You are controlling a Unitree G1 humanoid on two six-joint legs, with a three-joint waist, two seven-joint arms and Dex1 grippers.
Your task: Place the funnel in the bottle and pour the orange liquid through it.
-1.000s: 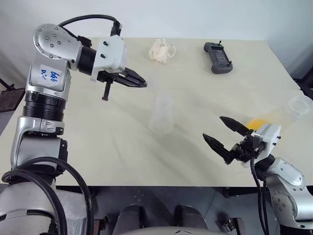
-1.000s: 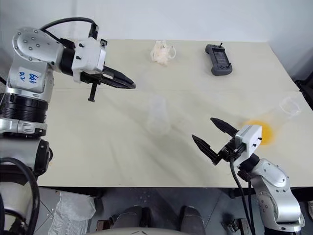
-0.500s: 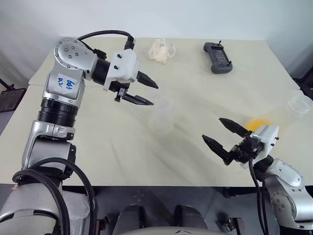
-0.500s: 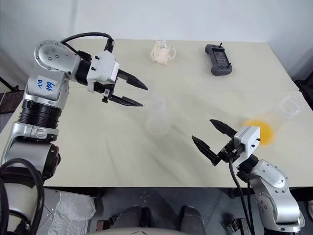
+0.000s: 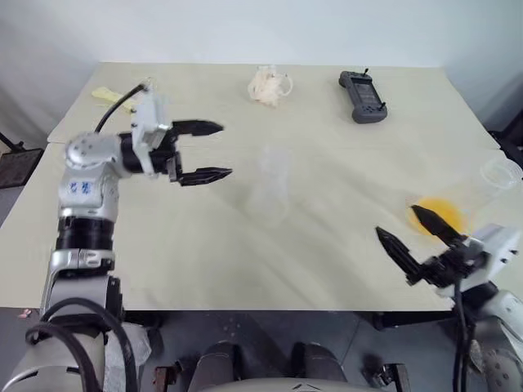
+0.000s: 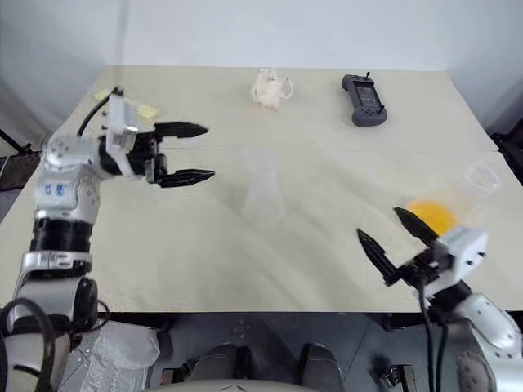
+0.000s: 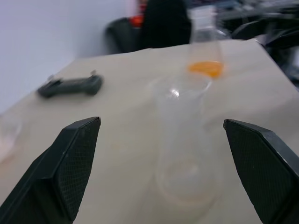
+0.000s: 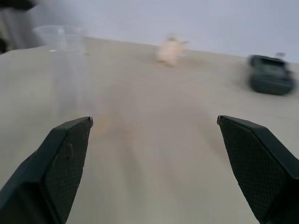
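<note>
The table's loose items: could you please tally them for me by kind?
Clear vessels: 2, the bottle and the flask holding orange liquid
Black handheld controller: 1
White crumpled wad: 1
Pale yellow strip: 1
Total: 5

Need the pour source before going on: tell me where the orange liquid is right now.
The orange liquid sits in the base of a clear flask standing near the table's right edge, just beyond the open right gripper, right of the bottle.

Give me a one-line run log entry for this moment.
left gripper: open, beside bottle | right gripper: open, empty, near flask with orange liquid | funnel: cannot tell if in bottle | pour: not started
</note>
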